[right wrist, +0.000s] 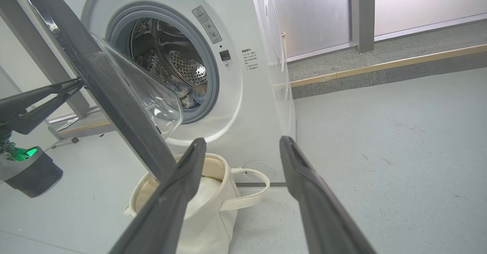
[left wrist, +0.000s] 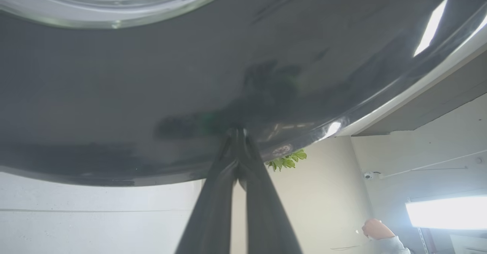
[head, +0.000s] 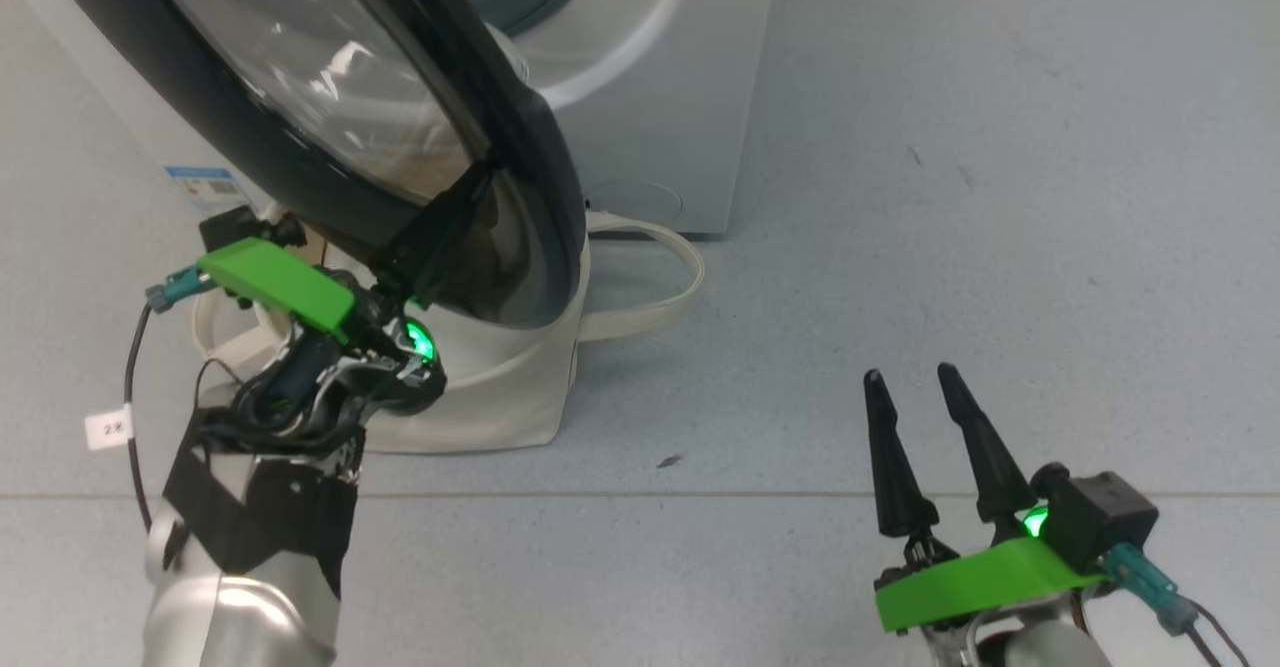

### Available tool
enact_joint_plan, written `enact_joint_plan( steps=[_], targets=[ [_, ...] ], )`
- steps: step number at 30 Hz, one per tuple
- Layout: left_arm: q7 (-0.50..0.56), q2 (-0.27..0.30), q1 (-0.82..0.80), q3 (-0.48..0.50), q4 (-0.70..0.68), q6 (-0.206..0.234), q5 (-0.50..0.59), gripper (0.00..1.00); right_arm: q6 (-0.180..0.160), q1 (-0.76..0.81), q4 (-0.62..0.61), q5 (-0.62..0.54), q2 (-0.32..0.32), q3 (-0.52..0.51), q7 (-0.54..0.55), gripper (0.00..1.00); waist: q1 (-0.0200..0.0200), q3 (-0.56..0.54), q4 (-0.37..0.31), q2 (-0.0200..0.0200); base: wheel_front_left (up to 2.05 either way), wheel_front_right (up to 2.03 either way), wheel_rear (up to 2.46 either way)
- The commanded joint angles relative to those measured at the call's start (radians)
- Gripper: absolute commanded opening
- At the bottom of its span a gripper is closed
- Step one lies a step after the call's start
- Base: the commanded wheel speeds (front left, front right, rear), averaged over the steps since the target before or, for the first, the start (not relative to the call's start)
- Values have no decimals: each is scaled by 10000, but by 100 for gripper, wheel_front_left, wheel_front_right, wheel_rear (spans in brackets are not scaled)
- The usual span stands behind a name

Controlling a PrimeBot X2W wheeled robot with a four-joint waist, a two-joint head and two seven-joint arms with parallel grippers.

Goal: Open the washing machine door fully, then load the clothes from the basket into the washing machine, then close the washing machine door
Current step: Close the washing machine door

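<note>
While tapered fingers (left wrist: 210, 216) meet, glossy door (left wrist: 114, 94) curves.

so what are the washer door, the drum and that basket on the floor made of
The washing machine door has a glossy black rim, probably plastic: it mirrors the lights sharply. Its clear bowl looks like glass, though clear plastic is possible. The drum looks like bright perforated steel. The basket is matte cream cloth, likely canvas: it sags and creases.
</note>
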Motion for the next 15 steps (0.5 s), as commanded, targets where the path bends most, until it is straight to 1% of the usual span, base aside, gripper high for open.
enact_joint_plan(
  steps=[1, 5, 7, 11, 15],
  targets=[
    [-67, 203, -358, 90, -435, -70, 67, 0, 0, -360, -347, 39, 100, 122, -124, 100, -2, 85, 67, 0, 0, 0, 0],
    [-301, 205, -105, -220, -1000, -70, 604, 0, 0, -404, -349, 64, 100, 3, -124, 100, -2, 149, 346, 0, 0, 0, 0],
    [-636, 300, 172, -406, -1562, -70, 1136, 0, 0, -411, -346, 77, 100, -16, -124, 100, -2, 108, 515, 0, 0, 0, 0],
    [-2124, 731, 1080, -1174, -2750, -70, 2861, 0, 0, -384, -344, 117, 101, -31, -124, 100, -2, -79, 864, 0, 0, 0, 0],
    [-3770, 1192, 2077, -2139, -3551, -70, 4096, 0, 0, -269, -335, 168, 101, -49, -124, 100, -2, -365, 1207, 0, 0, 0, 0]
  ],
)
